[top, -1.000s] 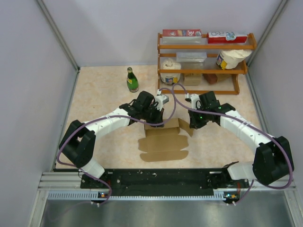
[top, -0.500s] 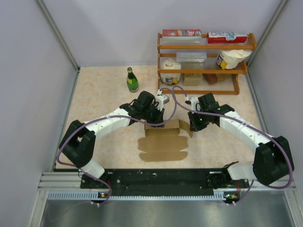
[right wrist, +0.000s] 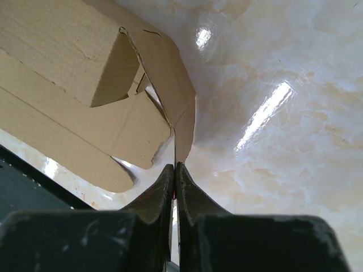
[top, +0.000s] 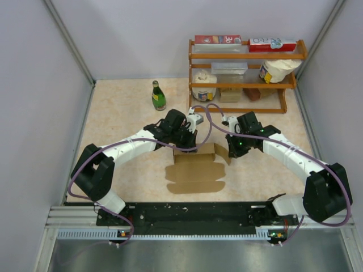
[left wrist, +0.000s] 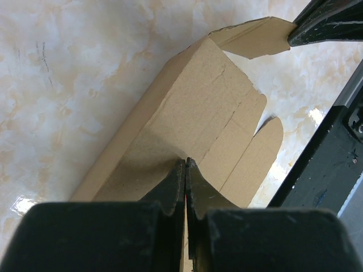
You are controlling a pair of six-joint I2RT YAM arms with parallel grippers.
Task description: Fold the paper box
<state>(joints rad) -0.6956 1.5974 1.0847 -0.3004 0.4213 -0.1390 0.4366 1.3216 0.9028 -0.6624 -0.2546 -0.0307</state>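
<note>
Paper box (top: 195, 171): plain brown cardboard, partly formed, on the marbled table (top: 125, 116), centred between the two arms and just ahead of their bases. The near part lies flat on the table, with rounded flaps at its near edge. The far panel is lifted up off the table.

Left tool (top: 184, 147): near the middle of the box's length, on the top edge of the raised panel. In the left wrist view the two fingers are pressed together with the thin edge of the panel pinched between them. From there the panel runs away from the tool, creased lengthwise.

Right tool (top: 230, 152): at the far-right corner of the box. In the right wrist view the fingers are closed on the end flap, which is seen edge-on and enters the gap between them as a thin line. The flap is tilted up from the table and bent away from the main panel. A small tuck tab stands open beside it.

Both tools touch the cardboard, the left near the middle of the raised rear section and the right on the flap at its right end. The flat near part of the box lies apart from both.

A green bottle (top: 158, 96) and a wooden rack (top: 245, 56) stand at the far side of the table, well apart from the box.
</note>
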